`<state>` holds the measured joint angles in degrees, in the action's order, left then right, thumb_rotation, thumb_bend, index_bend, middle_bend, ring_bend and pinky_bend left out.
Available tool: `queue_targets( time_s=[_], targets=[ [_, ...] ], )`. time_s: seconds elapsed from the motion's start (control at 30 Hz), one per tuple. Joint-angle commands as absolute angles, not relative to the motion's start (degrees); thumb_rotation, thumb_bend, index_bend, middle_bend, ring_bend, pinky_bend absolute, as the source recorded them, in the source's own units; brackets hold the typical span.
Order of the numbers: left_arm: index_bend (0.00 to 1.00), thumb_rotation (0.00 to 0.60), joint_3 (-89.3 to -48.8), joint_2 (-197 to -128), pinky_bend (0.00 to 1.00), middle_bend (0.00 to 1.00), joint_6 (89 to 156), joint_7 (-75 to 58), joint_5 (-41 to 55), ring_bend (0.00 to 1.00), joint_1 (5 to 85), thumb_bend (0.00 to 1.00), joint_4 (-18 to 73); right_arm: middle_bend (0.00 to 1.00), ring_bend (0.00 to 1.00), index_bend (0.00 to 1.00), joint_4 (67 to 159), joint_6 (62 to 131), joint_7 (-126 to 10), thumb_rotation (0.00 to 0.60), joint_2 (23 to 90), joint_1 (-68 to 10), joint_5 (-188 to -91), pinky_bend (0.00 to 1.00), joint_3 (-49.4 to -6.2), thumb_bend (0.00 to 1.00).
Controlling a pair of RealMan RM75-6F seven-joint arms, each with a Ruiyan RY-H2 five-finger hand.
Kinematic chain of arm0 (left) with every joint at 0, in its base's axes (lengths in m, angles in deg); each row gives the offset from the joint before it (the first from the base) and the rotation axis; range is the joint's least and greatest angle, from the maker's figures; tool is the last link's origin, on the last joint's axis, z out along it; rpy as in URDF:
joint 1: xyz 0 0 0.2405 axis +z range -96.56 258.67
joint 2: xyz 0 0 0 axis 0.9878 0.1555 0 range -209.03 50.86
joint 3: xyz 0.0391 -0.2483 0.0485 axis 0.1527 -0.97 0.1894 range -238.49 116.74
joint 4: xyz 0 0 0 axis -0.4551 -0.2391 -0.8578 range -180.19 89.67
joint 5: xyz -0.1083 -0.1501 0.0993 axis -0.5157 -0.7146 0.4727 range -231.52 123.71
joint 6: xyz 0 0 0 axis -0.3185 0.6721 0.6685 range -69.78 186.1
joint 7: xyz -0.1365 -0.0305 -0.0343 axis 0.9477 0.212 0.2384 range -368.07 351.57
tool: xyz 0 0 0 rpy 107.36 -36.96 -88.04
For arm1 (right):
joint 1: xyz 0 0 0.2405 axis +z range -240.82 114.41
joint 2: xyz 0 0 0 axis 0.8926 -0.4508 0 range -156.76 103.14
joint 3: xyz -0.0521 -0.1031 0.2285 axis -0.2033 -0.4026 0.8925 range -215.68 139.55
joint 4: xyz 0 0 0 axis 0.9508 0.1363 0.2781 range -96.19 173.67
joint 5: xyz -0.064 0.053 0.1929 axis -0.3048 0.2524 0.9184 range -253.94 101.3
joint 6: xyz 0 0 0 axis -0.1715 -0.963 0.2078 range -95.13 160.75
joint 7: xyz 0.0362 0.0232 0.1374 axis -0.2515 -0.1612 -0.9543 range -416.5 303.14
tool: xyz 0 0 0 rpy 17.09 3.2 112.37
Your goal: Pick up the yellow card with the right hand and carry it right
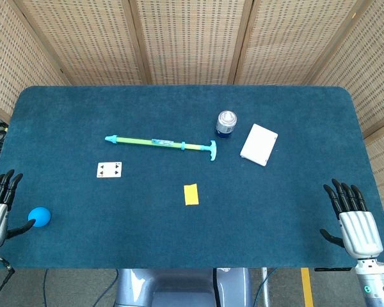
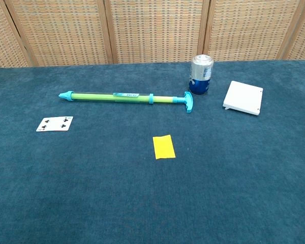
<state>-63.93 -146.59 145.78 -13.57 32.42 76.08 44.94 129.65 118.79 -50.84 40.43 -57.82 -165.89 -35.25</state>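
Head view: I look steeply down on the whole table (image 1: 179,243) from high above. Chest view: lower, closer, facing forward. Shared: I see the table's middle in both.

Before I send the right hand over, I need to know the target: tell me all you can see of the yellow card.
The yellow card is a small plain rectangle, thin and flat like paper, with no visible print. It lies face-up on the blue cloth table near its middle, long side running away from the robot. Only the table touches it; no hand is near.
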Motion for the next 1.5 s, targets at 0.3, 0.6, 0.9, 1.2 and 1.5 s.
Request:
queue_targets(
  time_s=[0.3, 0.6, 0.9, 1.2, 1.5],
  targets=[
    [0.00, 0.600, -63.85, -146.31, 0.00, 0.00, 145.88, -13.95, 32.31, 0.00, 76.30, 0.15, 45.38, 0.00, 0.00, 0.00, 129.95, 118.44, -50.94, 0.600, 40.41, -57.74, -165.73, 0.00, -35.33, 0.14],
    [0.00, 0.600, -63.94, -146.16, 0.00, 0.00, 145.49, -13.80, 32.20, 0.00, 76.10, 0.15, 45.47, 0.00, 0.00, 0.00, 130.52, 118.58, -50.44, 0.600, 40.47, -57.74, -166.33, 0.00, -35.59, 0.14],
    [0.00, 0.600, -64.00, -145.98, 0.00, 0.00, 145.97, -13.99, 32.16, 0.00, 76.37, 0.15, 45.80, 0.00, 0.00, 0.00, 130.21, 117.56, -50.99, 0.600, 40.60, -57.17, -166.69, 0.00, -35.83, 0.14],
    [0.00, 0.600, -64.56, -146.51, 0.00, 0.00, 144.83, -14.99, 30.62, 0.00, 75.94, 0.15, 45.16, 0.00, 0.00, 0.00, 128.23, 109.37, -50.12, 0.600, 42.35, -50.44, -164.44, 0.00, -32.39, 0.13],
    [0.00, 0.600, -65.29, -147.10, 0.00, 0.00, 144.07, -15.85, 28.84, 0.00, 75.65, 0.15, 44.41, 0.00, 0.00, 0.00, 127.71, 100.87, -55.37, 0.600, 44.34, -41.30, -166.02, 0.00, -29.81, 0.13]
  ],
)
